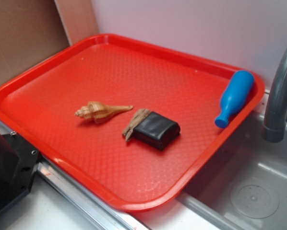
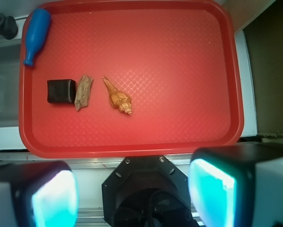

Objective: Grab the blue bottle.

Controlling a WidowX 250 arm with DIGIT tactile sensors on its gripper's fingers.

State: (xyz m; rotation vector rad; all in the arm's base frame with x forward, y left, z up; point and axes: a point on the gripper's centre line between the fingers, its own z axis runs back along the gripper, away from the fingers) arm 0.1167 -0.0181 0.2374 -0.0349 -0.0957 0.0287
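Note:
The blue bottle [image 1: 235, 97] lies on its side against the right rim of the red tray [image 1: 47, 67], neck toward the near side. In the wrist view the blue bottle [image 2: 35, 33] is at the tray's [image 2: 234, 71] top-left corner. My gripper [image 2: 132, 198] hangs high above the robot base, outside the tray's near edge, far from the bottle. It is open, with a wide gap and nothing between the teal pads [image 2: 212, 189]. The gripper does not show in the exterior view.
A seashell [image 1: 102, 111] and a black block [image 1: 155, 129] with a wood piece [image 1: 134, 123] lie mid-tray. A grey faucet [image 1: 280, 96] and sink [image 1: 249, 191] stand right of the tray. The black robot base [image 1: 6, 167] sits at the lower left.

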